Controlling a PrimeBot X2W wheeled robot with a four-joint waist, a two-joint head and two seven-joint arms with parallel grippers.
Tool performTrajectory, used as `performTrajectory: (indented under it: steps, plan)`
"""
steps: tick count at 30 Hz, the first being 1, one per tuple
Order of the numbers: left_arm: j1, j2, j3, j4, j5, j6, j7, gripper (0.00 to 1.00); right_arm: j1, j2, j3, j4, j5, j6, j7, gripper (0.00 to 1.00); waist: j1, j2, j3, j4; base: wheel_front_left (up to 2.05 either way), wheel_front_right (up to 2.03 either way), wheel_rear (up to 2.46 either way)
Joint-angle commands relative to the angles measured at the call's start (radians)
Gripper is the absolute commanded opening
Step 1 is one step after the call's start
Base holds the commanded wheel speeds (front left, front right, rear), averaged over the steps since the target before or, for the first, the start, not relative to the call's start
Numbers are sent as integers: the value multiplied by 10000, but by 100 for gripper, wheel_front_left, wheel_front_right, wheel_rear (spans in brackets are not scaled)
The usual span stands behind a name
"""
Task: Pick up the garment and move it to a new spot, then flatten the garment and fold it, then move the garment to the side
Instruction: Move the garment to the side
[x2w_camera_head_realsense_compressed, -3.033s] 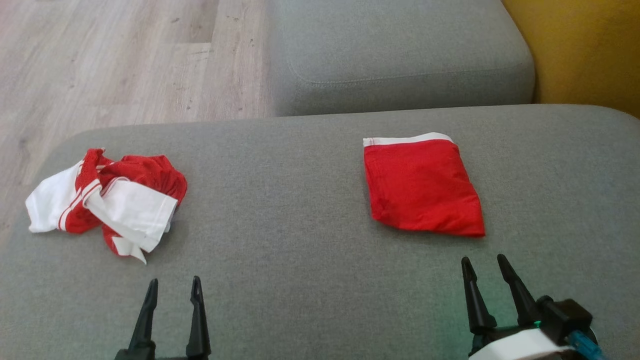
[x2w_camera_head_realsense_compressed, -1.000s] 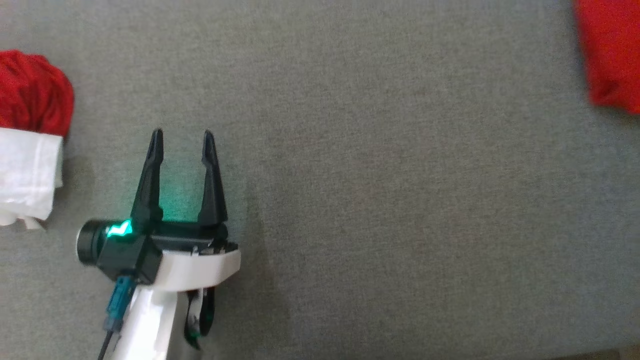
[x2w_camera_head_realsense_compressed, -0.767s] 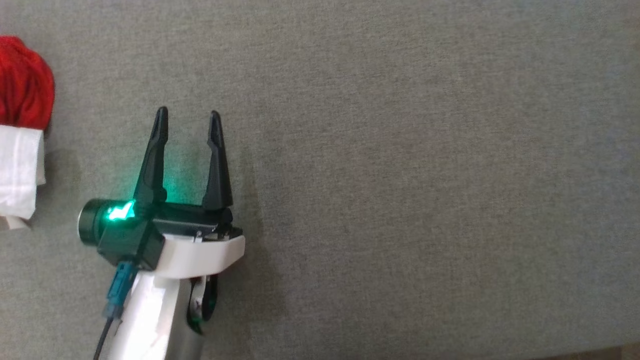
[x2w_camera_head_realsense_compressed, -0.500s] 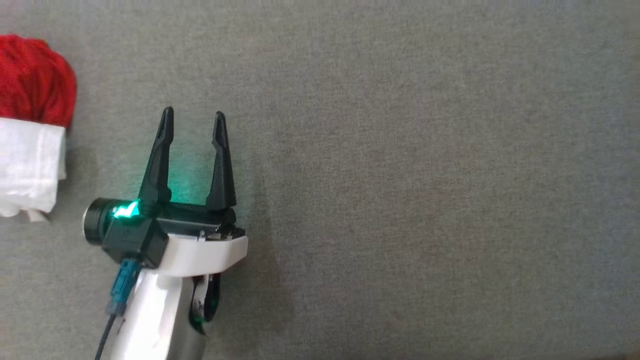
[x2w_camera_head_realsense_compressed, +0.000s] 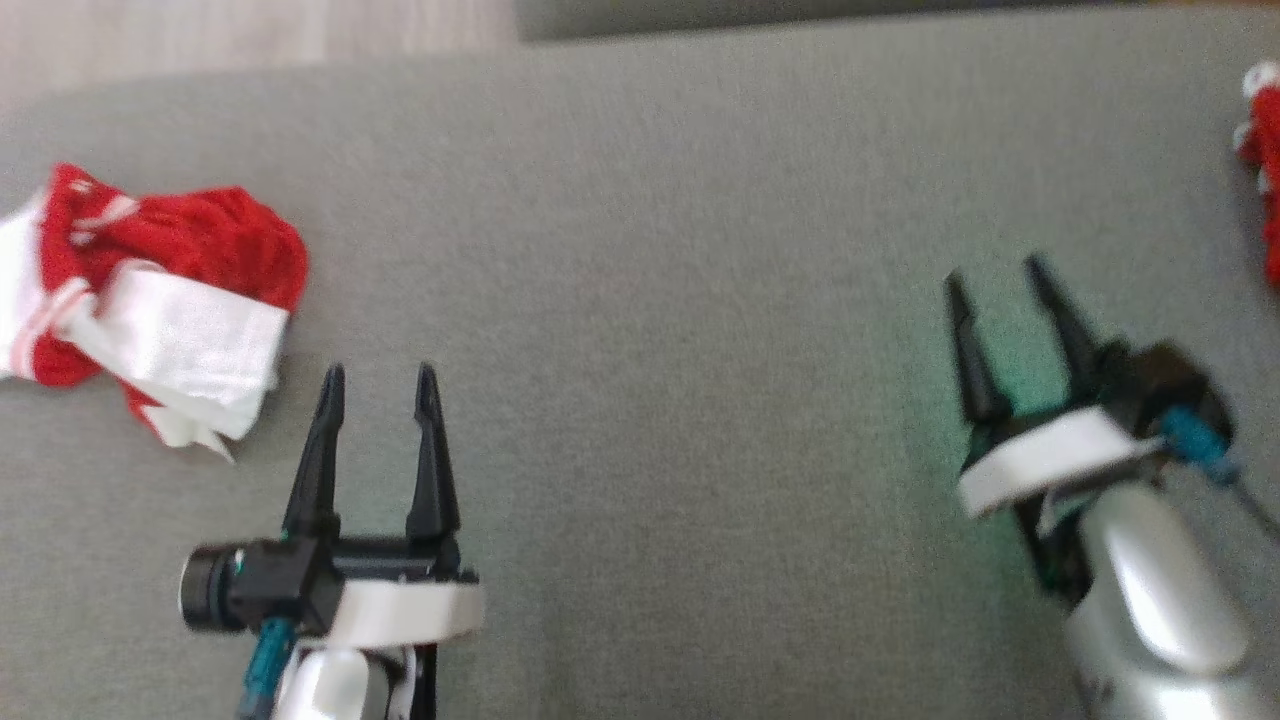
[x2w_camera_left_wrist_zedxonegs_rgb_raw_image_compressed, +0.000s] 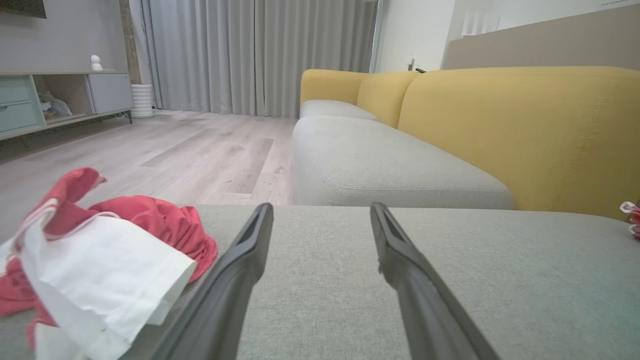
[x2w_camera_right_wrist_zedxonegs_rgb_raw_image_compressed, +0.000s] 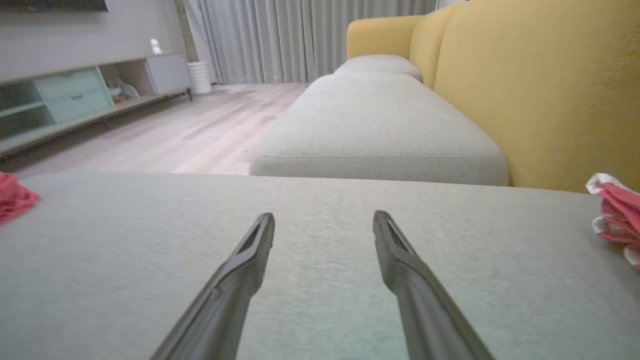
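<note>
**Plainly, no cloth is gripped on the grey cushion (x2w_camera_head_realsense_compressed: 660, 330)**

At the far left, a crumpled red-and-white garment (x2w_camera_head_realsense_compressed: 150, 310) is seen lying on the cushion. Just beside it, to its right, the left gripper (x2w_camera_head_realsense_compressed: 380, 372) is held with jaws spread wide and empty. Farther right, the right gripper (x2w_camera_head_realsense_compressed: 993, 272) is likewise held wide open, with nothing between its fingers. At the right edge, a second red-and-white garment (x2w_camera_head_realsense_compressed: 1262, 150) is partly cut off, apart from that gripper.
</note>
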Motion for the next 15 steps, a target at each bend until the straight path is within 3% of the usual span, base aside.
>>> performTrajectory:
  steps: [1,8,15]
  plan:
    - [127,20,422,-174,130,94,-51,100,447,65,379,-603,248,-7,-107,100,4,-1,-1208,406,0,0,0]
    - [982,20,655,70,500,105,-51,100,2570,734,420,-1932,361,-7,-109,100,4,-1,-2477,621,0,0,0]
    - [1434,20,906,534,752,1,-51,100,3574,1056,-29,-2469,253,-7,-110,100,4,-1,-2835,556,0,0,0]
